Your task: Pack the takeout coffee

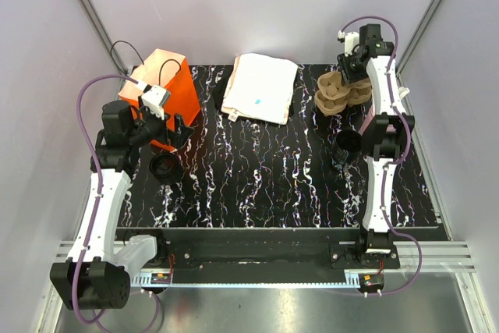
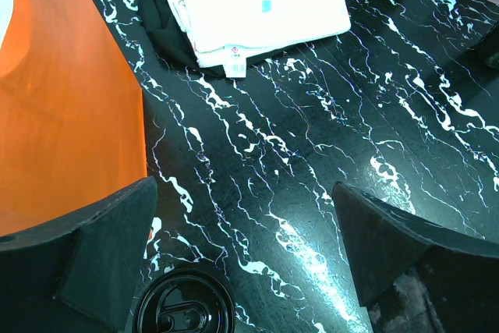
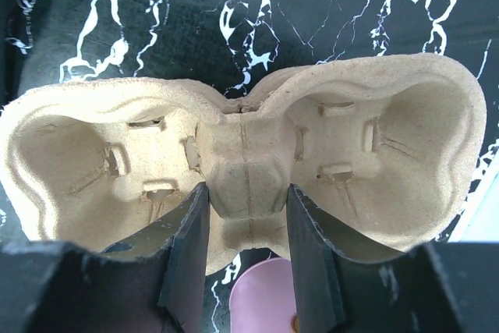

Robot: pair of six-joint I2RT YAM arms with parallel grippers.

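Note:
The takeout coffee, a small black cup [image 1: 347, 143], stands on the table right of centre, close beside my right arm. My right gripper [image 1: 350, 76] is at the back right. It is shut on the middle ridge of a tan cardboard cup carrier [image 1: 341, 93]. In the right wrist view the fingers [image 3: 191, 247] pinch that ridge of the carrier [image 3: 242, 169], with my gripper [image 3: 245, 208] centred on it. My left gripper [image 1: 181, 129] is open and empty beside the orange bag [image 1: 160, 87]. In the left wrist view it [image 2: 245, 224] hangs over bare table.
A black cup with a round black lid [image 1: 165, 167] stands just near of my left gripper and shows in the left wrist view [image 2: 183, 306]. Folded white cloth [image 1: 260, 87] lies at the back centre. A pink cup [image 3: 265, 298] sits beside the carrier. The table is black marble [image 1: 265, 185].

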